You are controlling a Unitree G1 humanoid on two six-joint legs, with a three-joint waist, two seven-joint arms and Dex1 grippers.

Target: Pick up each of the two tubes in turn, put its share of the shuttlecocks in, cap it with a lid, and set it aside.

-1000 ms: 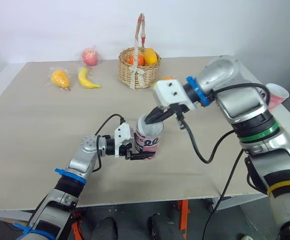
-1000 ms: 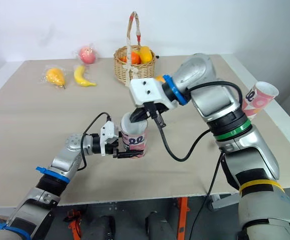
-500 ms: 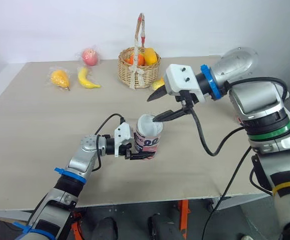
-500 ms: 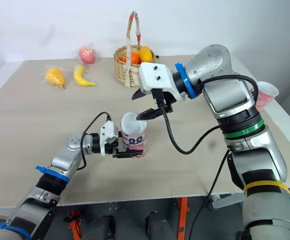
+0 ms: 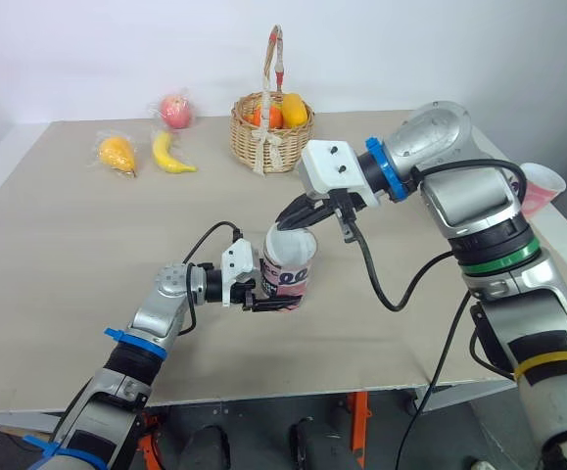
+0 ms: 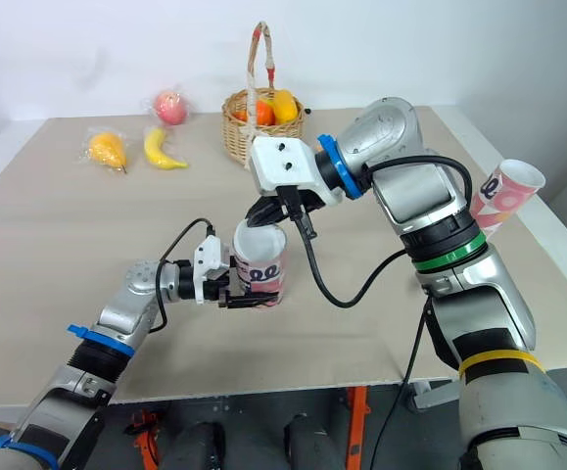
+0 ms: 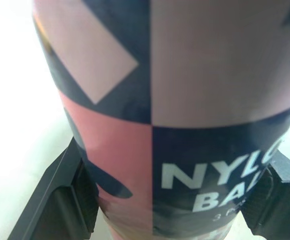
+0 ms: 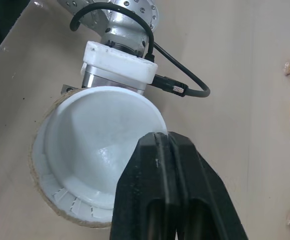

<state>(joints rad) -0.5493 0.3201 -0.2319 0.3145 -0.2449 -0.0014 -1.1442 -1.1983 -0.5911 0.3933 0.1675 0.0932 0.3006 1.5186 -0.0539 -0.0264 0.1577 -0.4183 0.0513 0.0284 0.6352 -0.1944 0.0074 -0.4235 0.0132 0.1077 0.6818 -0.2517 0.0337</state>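
A pink and navy tube point(image 5: 289, 277) stands upright mid-table, and my left gripper point(image 5: 273, 296) is shut on its lower part; its black fingers point(image 7: 59, 195) flank the tube point(image 7: 185, 100) in the left wrist view. A white lid point(image 5: 293, 242) sits in the tube's mouth, slightly tilted, with the cardboard rim showing beside it point(image 8: 99, 160). My right gripper point(image 5: 294, 212) is shut, its tips point(image 8: 163, 137) resting on the lid's far edge. A second tube point(image 5: 541, 186) lies at the table's right edge, open mouth up.
A wicker basket point(image 5: 270, 132) of fruit stands at the back centre. A bagged apple point(image 5: 175, 111), a banana point(image 5: 171, 154) and a bagged yellow fruit point(image 5: 118, 153) lie at the back left. The table's front edge point(image 5: 263, 397) runs close below the held tube.
Half a second ago my right gripper was already shut at the mouth of the tube. It has hardly moved since. The left gripper and tube stayed put.
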